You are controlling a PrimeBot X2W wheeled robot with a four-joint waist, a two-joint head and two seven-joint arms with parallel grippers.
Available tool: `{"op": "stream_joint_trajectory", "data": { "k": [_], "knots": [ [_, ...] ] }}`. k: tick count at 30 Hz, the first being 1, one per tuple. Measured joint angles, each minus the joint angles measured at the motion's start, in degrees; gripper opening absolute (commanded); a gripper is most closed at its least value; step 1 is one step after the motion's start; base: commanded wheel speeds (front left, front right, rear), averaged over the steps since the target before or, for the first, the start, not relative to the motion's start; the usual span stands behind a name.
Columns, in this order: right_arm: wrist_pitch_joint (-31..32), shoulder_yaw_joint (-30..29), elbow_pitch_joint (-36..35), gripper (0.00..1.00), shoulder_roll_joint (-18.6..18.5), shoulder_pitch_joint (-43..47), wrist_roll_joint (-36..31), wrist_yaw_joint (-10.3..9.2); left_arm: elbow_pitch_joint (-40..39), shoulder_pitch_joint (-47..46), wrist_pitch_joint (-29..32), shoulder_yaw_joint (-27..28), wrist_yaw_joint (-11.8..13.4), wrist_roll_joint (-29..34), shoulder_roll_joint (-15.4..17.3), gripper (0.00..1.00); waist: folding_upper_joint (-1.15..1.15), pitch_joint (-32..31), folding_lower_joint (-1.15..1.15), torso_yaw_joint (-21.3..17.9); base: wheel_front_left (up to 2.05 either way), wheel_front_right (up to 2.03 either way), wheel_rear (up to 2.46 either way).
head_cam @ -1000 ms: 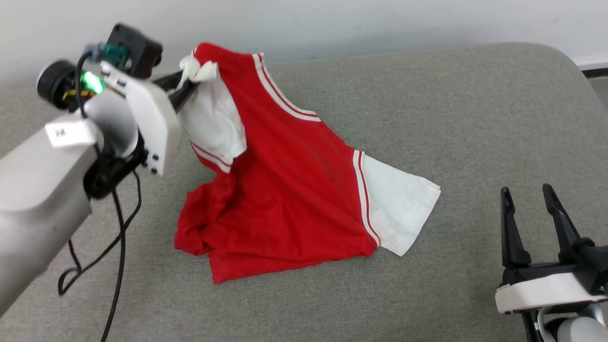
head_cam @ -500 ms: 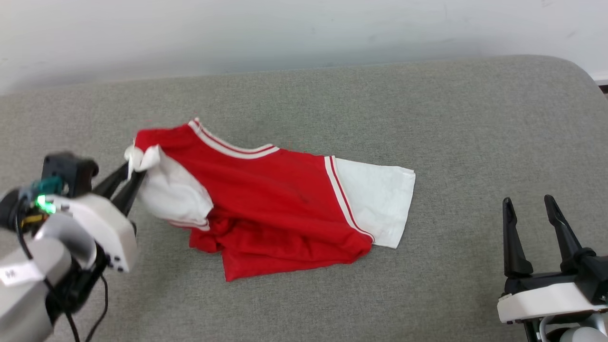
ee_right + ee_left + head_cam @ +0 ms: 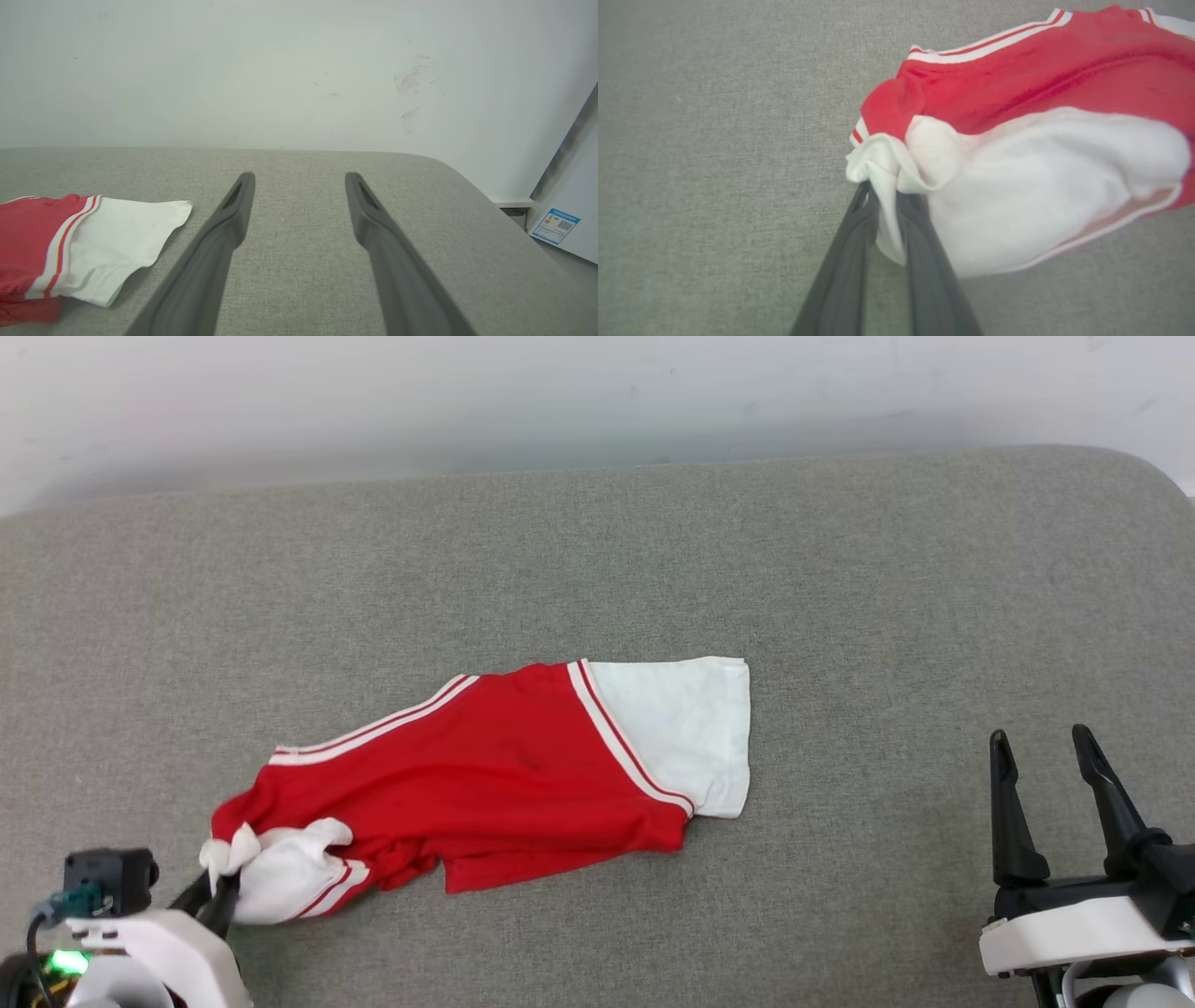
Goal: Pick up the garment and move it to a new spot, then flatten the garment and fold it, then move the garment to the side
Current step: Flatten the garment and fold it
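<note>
Garment lies rumpled, red with white sleeves; my left gripper pinches one bunched sleeve, right gripper spread wide, empty.

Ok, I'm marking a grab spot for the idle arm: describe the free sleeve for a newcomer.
On the wide grey cushion lies a red garment. Its free sleeve is the flat white panel at the end nearer the right tool, bordered by red-and-white stripes. The other sleeve is bunched and pinched in the left tool.
</note>
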Motion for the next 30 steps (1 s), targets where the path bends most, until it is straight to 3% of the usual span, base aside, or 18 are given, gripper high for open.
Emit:
{"op": "stream_joint_trajectory", "data": {
  "k": [5, 6, 7, 16, 23, 30],
  "knots": [
    [0.0, 0.0, 0.2, 1.0, 0.0, 0.0, -0.3, 0.0, 6.3, 4.7, -0.2, 3.6, -2.6, 1.0, -3.7, 0.0, 0.0, -0.2, 0.0, 0.0, 0.0, 0.0, 0.0],
    [0.0, -0.1, 0.2, 1.0, 0.0, 0.0, -0.3, 0.0, 7.4, 5.0, -0.2, 4.3, -3.2, 1.3, -4.4, 0.43, 0.0, -0.3, 0.0, 0.1, 0.0, 0.0, 0.0],
    [0.0, -0.2, 0.3, 1.0, 0.0, 0.0, -0.4, 0.0, 8.4, 5.2, -0.2, 4.8, -3.9, 1.5, -5.1, 1.0, 0.0, -0.5, 0.0, 0.1, 0.0, 0.0, 0.0],
    [0.0, -0.2, 0.6, 1.0, 0.0, 0.6, -0.3, 0.0, 9.7, 5.8, -0.1, 12.7, -5.4, 9.0, -6.6, 1.0, 0.0, -2.1, 0.0, 0.9, 0.0, 0.0, 0.0],
    [0.0, 0.0, 0.7, 1.0, 0.0, 1.1, 0.1, 0.0, 3.3, 2.5, 1.7, 14.0, -5.9, 12.8, -1.8, 1.0, 0.0, -2.9, 0.0, 1.1, 0.0, 0.0, 0.0],
    [0.0, 0.4, 0.7, 1.0, 0.0, 1.0, 0.3, 0.0, -2.4, -6.0, 13.5, 13.2, -9.6, 12.9, 2.3, 1.0, 0.0, -2.0, 0.0, 0.5, 0.0, 0.0, 0.0]
  ]
}}
